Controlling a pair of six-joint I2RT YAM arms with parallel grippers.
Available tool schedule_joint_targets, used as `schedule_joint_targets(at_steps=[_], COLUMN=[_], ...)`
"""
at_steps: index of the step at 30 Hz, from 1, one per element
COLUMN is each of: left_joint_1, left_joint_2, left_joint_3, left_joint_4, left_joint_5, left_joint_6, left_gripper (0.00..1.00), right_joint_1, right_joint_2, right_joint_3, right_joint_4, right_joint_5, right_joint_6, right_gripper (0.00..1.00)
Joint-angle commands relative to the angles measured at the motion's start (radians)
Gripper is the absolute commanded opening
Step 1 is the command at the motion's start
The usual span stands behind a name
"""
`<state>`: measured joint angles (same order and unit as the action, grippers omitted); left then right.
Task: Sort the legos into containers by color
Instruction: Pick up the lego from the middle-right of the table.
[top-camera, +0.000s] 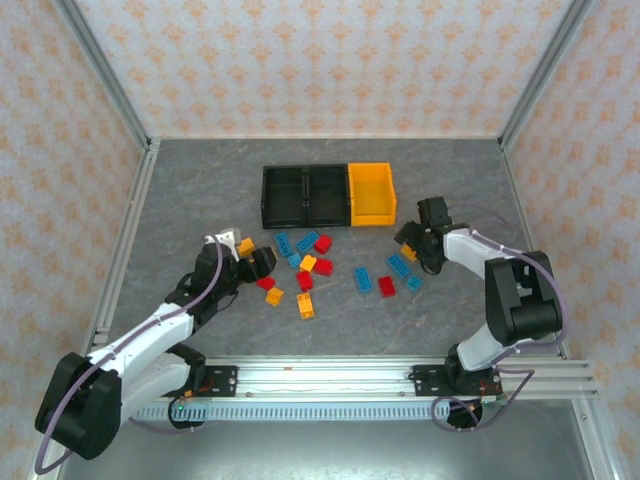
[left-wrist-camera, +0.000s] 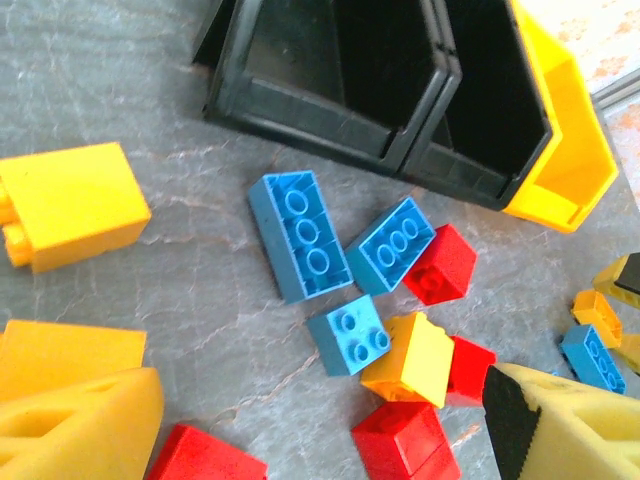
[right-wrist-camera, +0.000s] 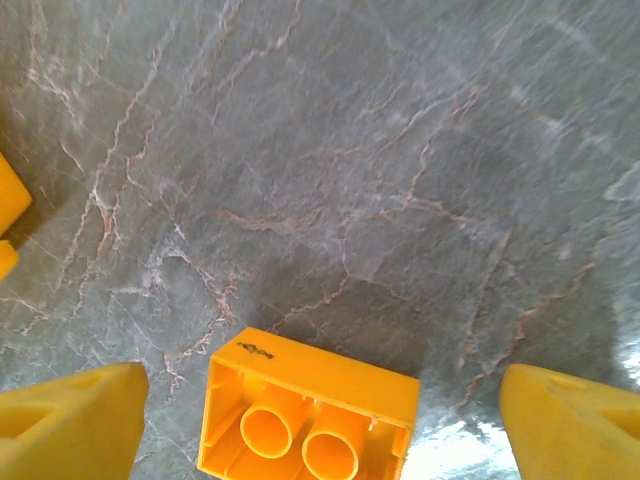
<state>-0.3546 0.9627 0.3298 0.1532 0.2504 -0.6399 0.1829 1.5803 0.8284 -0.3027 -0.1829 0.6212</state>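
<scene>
The legos lie scattered mid-table, red, blue and orange-yellow, around a blue one (top-camera: 362, 279). The containers stand behind them: two black bins (top-camera: 304, 195) joined to an orange-yellow bin (top-camera: 371, 194). My left gripper (top-camera: 258, 265) is open at the left edge of the pile. In the left wrist view its yellow fingers (left-wrist-camera: 85, 425) straddle bare table and a red brick (left-wrist-camera: 405, 440), touching neither. My right gripper (top-camera: 413, 250) is open over an orange-yellow brick (right-wrist-camera: 310, 415) that lies hollow side up between its fingertips (right-wrist-camera: 70, 420), with a gap on each side.
Blue bricks (left-wrist-camera: 300, 235) and a yellow one (left-wrist-camera: 410, 358) crowd just ahead of the left fingers, and a larger yellow brick (left-wrist-camera: 75, 205) lies to their left. Metal posts and patterned walls enclose the table. An aluminium rail (top-camera: 330, 375) runs along the near edge.
</scene>
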Motion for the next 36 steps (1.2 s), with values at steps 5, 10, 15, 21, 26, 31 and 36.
schedule_joint_targets(at_steps=[5, 10, 15, 21, 26, 31, 36], left_joint_1=[-0.025, -0.039, -0.048, -0.058, -0.075, -0.101, -0.138], left_joint_2=[0.027, 0.037, 0.047, 0.059, 0.06, 0.063, 0.084], left_joint_3=[-0.018, -0.025, -0.027, -0.028, -0.018, 0.028, 0.105], left_joint_4=[0.041, 0.051, 0.057, 0.082, 0.085, 0.064, 0.032], left_joint_5=[-0.006, -0.008, -0.013, -0.008, -0.005, -0.006, -0.027], left_joint_6=[-0.052, -0.059, -0.062, -0.076, -0.084, -0.087, -0.087], left_gripper=[0.84, 0.84, 0.84, 0.84, 0.84, 0.84, 0.84], right_joint_1=[0.018, 0.018, 0.017, 0.018, 0.018, 0.02, 0.047], right_joint_2=[0.066, 0.065, 0.051, 0.038, -0.02, -0.067, -0.044], right_joint_3=[0.048, 0.051, 0.065, 0.082, 0.102, 0.171, 0.275], right_joint_4=[-0.034, -0.042, -0.059, -0.08, -0.107, -0.126, -0.112], right_joint_5=[0.025, 0.037, 0.052, 0.059, 0.055, 0.009, -0.038], right_joint_6=[0.021, 0.009, -0.002, -0.02, -0.028, -0.026, 0.015], right_gripper=[0.78, 0.68, 0.61, 0.54, 0.53, 0.53, 0.53])
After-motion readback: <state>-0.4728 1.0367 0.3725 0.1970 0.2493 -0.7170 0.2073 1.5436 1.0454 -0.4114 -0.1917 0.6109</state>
